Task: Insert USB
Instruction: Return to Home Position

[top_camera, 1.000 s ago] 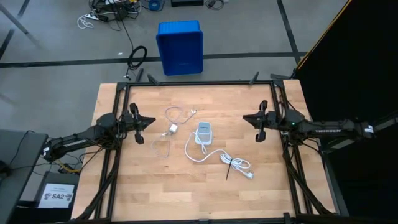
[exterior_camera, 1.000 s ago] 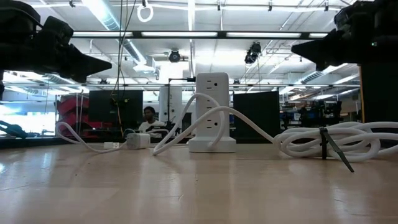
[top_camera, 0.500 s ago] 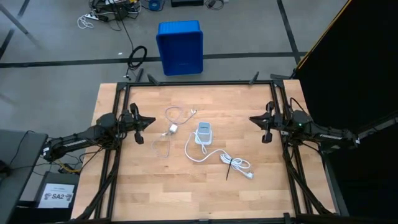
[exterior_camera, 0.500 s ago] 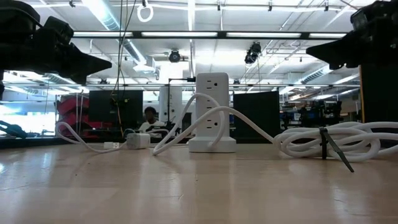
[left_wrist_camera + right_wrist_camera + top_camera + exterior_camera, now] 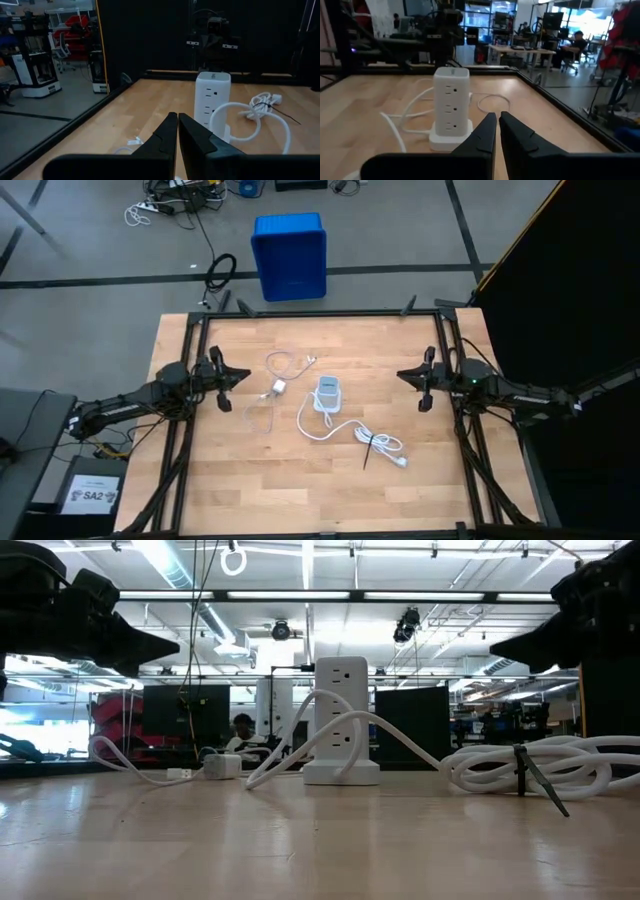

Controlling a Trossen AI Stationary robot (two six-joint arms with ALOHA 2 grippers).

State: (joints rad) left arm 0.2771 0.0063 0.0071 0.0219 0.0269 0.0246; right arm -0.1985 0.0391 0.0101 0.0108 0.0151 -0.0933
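Left gripper (image 5: pixel 177 116) clenched, empty, at its table edge | right gripper (image 5: pixel 498 116) pinched closed, empty (home pose, I judge, job not finished yet) | USB cable (image 5: pixel 271 363) loose ahead of left gripper, beside charger block (image 5: pixel 279 387) | outlet tower (image 5: pixel 327 393) between grippers.

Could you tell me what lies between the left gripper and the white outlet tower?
The high view shows the USB cable and a small charger block lying between the left gripper and the outlet tower.

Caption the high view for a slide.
Left gripper and right gripper, shut and empty, flank outlet tower, charger block and USB cable.
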